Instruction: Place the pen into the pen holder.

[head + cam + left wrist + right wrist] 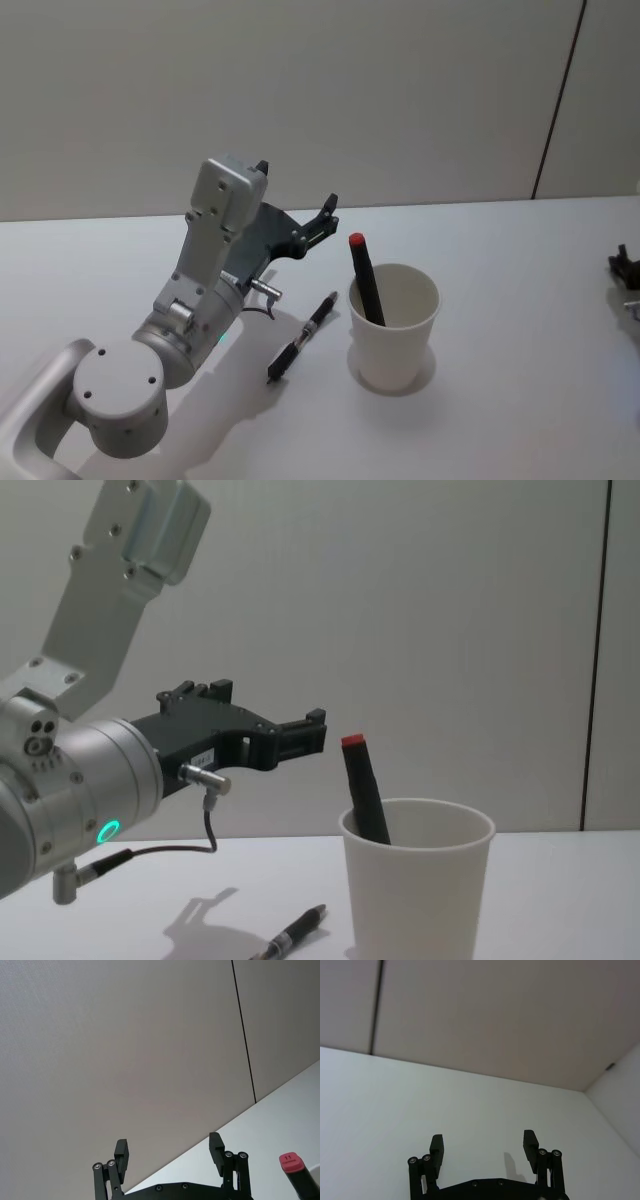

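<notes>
A tapered white paper cup [393,330] with a rolled rim stands about midway across the white table [520,400]. A black marker with a red cap [364,280] leans inside it, its top well above the rim. A slim black pen [302,338] lies flat on the table just beside the cup, on its left, slanting toward the near edge. The left gripper [169,1150] hangs raised near the marker's cap, fingers spread wide and holding nothing. The right gripper [482,1142] is moving by the table's right edge, also wide open and empty. One insertion looks done (the slim pen is still outside the cup). The next move would call for bringing the right gripper in toward the cup.
</notes>
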Tool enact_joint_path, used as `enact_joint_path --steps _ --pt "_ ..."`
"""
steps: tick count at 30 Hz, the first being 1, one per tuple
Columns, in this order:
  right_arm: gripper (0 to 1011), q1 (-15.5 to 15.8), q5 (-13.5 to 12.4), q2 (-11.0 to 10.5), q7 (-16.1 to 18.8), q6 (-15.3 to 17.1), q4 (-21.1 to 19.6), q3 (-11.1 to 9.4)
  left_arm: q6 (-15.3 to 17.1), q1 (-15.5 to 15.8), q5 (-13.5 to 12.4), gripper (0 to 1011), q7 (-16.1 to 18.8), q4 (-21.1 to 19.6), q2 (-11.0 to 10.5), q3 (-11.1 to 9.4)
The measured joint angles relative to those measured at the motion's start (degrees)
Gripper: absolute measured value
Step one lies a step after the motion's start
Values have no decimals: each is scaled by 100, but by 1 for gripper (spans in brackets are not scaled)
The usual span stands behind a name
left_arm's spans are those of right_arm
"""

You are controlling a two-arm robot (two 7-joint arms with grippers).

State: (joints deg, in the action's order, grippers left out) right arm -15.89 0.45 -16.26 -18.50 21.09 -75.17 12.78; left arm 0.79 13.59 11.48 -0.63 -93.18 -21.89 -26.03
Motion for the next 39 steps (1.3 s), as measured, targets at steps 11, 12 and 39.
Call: enact_joint_path --steps 11,12,39 --pt "1001 519 -520 -97 688 -592 -809 6 0 0 0 1001 0 0 0 0" --pt "1001 557 -557 -105 739 -637 -867 7 0 0 0 1001 0 0 0 0" --pt "1001 1660 -1678 -309 2214 -1902 -2586 18 0 0 0 1001 1 0 0 0"
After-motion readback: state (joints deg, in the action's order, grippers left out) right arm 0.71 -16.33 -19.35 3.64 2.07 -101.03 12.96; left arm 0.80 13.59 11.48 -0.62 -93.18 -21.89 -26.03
